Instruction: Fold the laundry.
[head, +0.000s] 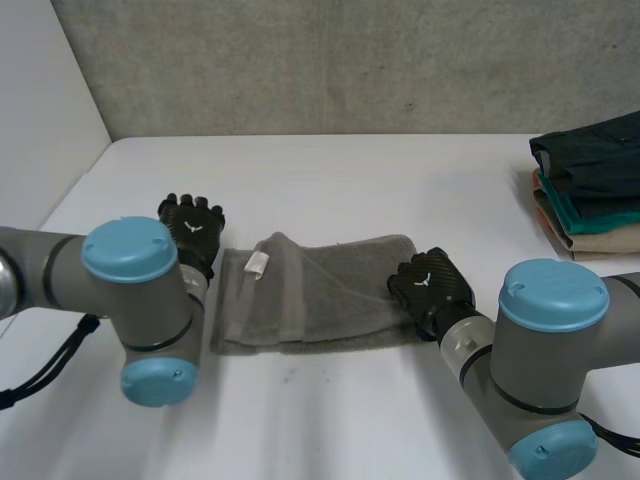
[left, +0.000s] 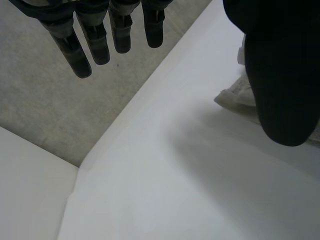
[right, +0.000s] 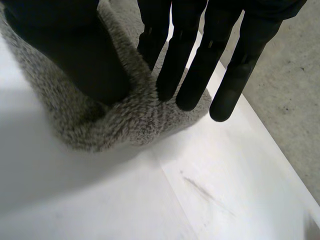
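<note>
A grey towel (head: 320, 290) lies folded in a long strip across the middle of the white table (head: 350, 170), with a small white label (head: 256, 264) near its left end. My left hand (head: 193, 232) hovers at the towel's left end, open, fingers (left: 100, 40) straight and holding nothing; a bit of towel (left: 235, 95) shows beside its thumb. My right hand (head: 430, 285) is at the towel's right end. In the right wrist view the thumb (right: 85, 60) presses on top of the towel (right: 130, 125) and the fingers (right: 195, 75) close against its far edge, pinching the corner.
A stack of folded clothes (head: 590, 185), dark green over teal and beige, sits at the table's back right. A grey wall runs behind the table and a white wall along its left side.
</note>
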